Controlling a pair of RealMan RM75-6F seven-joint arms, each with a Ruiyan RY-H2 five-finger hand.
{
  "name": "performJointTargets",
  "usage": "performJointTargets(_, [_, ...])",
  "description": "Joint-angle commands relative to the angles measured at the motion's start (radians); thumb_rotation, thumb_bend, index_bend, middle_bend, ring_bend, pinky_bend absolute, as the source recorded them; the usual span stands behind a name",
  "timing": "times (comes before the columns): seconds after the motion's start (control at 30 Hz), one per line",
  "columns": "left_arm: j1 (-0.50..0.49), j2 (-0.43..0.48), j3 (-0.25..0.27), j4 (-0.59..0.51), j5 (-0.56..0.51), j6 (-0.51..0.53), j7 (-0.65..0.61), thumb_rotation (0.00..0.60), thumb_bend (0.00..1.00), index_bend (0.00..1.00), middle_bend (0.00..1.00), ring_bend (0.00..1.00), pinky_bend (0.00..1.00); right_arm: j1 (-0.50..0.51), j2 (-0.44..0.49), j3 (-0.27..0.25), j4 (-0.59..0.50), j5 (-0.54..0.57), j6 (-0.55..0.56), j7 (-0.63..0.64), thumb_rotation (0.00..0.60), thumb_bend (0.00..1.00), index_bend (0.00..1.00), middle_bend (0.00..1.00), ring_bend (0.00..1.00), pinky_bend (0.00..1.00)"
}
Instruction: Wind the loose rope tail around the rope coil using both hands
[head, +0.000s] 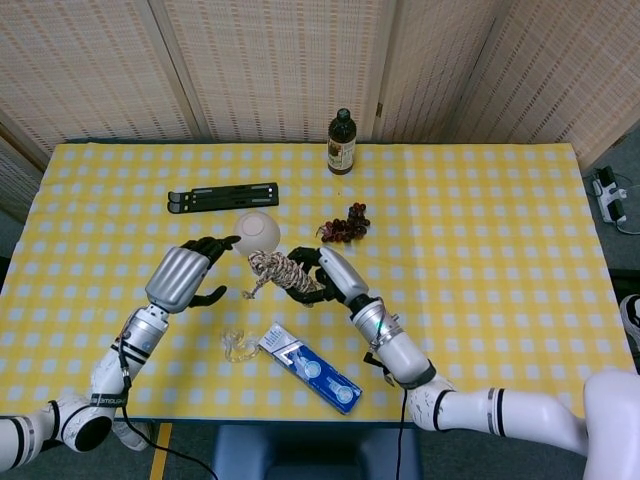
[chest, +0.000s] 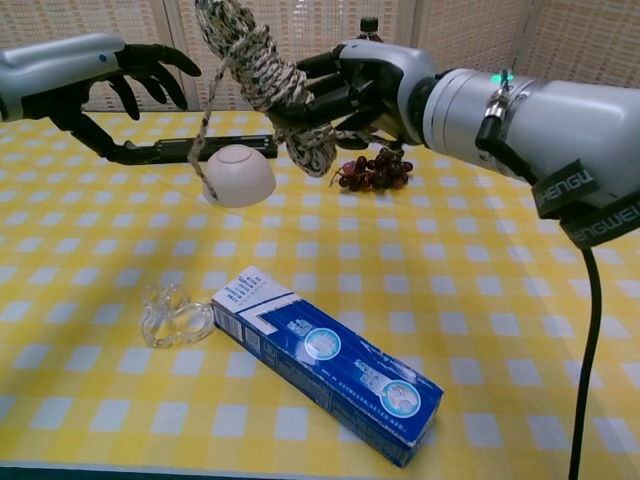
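The table (head: 500, 230) wore a yellow checked cloth. Above its middle, toward the front edge, the right hand (chest: 365, 85) clamped the coil (chest: 275, 85) in the air, tilted, with the tail (chest: 205, 135) hanging loose from it. Just beside it the left hand (chest: 120, 85) had its fingers spread, holding nothing. A box (chest: 325, 362) lay near the front edge, and a bowl (chest: 238, 175) sat upside down mid-table.

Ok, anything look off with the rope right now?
Yes: the loose rope tail dangles free from the rope coil that the right hand holds aloft. The left hand is spread open beside it, holding nothing.
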Motion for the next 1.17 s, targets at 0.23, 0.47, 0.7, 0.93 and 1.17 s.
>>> performJointTargets(0.23, [0.092, -0.037, 0.023, 0.141, -0.069, 0.057, -0.055, 0.600, 0.33, 0.14, 0.24, 0.20, 0.29, 0.035, 0.023, -0.003, -0.025, 0.055, 0.017, -0.057, 0.600, 0.51, 1.00, 0.87, 1.00, 0.89])
performJointTargets(0.47, [0.195, -0.056, 0.044, 0.253, -0.047, 0.174, -0.143, 0.600, 0.33, 0.18, 0.24, 0.21, 0.29, 0.050, 0.035, -0.014, -0.040, 0.083, 0.024, -0.088, 0.600, 0.51, 1.00, 0.87, 1.00, 0.89])
performJointTargets(0.7, [0.311, -0.037, 0.115, 0.291, 0.055, 0.293, -0.232, 0.600, 0.33, 0.21, 0.24, 0.21, 0.27, 0.064, 0.050, -0.018, -0.054, 0.115, 0.030, -0.112, 0.600, 0.51, 1.00, 0.87, 1.00, 0.89])
performJointTargets(0.93, [0.408, -0.011, 0.165, 0.290, 0.129, 0.396, -0.284, 0.600, 0.33, 0.21, 0.24, 0.19, 0.21, 0.077, 0.059, -0.020, -0.075, 0.152, 0.034, -0.126, 0.600, 0.51, 1.00, 0.87, 1.00, 0.89])
performJointTargets(1.17, [0.494, 0.018, 0.200, 0.245, 0.145, 0.451, -0.257, 0.600, 0.33, 0.19, 0.24, 0.18, 0.20, 0.084, 0.069, -0.023, -0.089, 0.176, 0.045, -0.138, 0.600, 0.51, 1.00, 0.87, 1.00, 0.89])
